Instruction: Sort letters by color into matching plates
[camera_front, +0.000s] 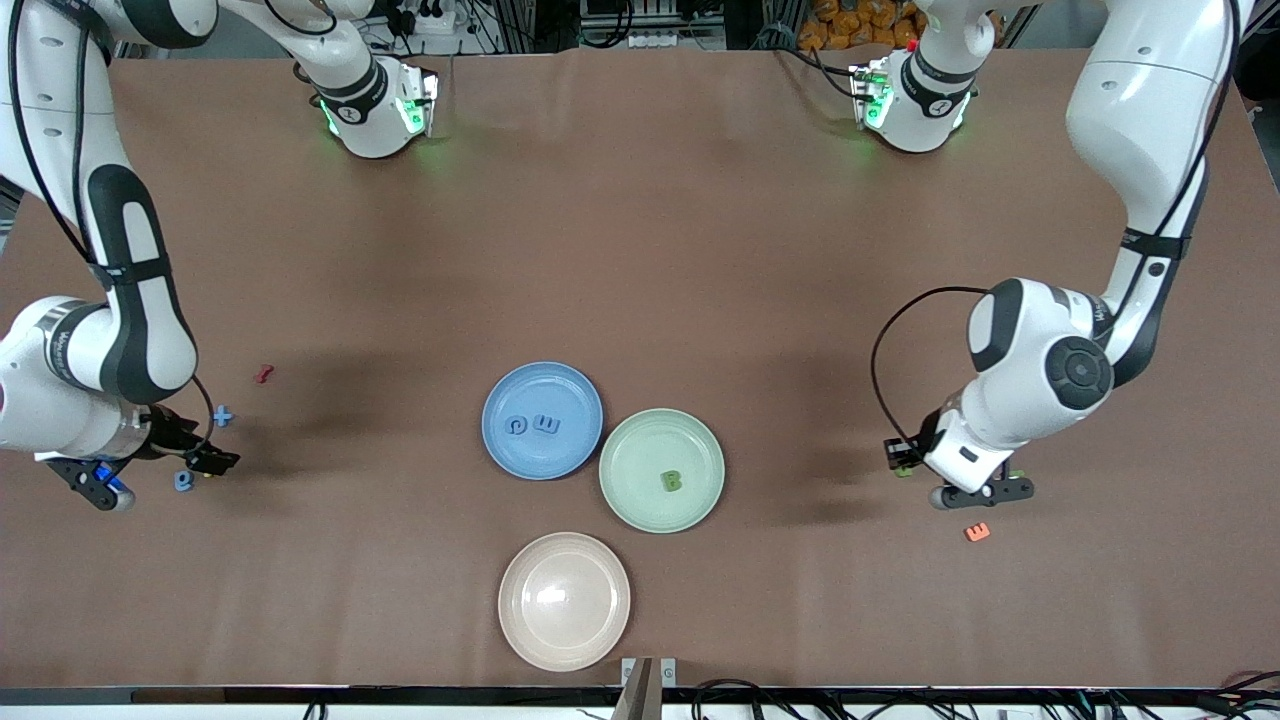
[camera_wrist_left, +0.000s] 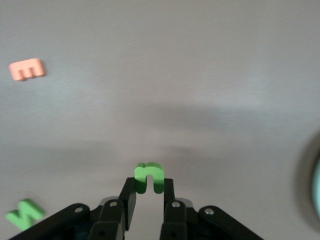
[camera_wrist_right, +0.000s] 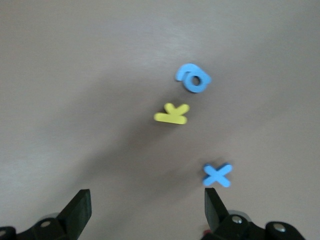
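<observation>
My left gripper (camera_wrist_left: 149, 192) is shut on a small green letter (camera_wrist_left: 149, 178), held above the table at the left arm's end (camera_front: 903, 466). Another green letter (camera_wrist_left: 24, 214) lies on the table beside it. My right gripper (camera_wrist_right: 147, 210) is open and empty over the right arm's end (camera_front: 205, 458), above a blue cross (camera_wrist_right: 217, 175) and a blue letter (camera_wrist_right: 193, 78). The blue plate (camera_front: 545, 385) holds two blue letters. The mint green plate (camera_front: 650, 440) beside it holds a green B (camera_front: 671, 482).
An orange E (camera_front: 977, 532) lies near my left gripper. A yellow piece (camera_wrist_right: 172, 113) lies between the blue letter and the cross. A red piece (camera_front: 264, 374) lies farther from the front camera. A beige-pink plate (camera_front: 564, 640) sits nearest that camera.
</observation>
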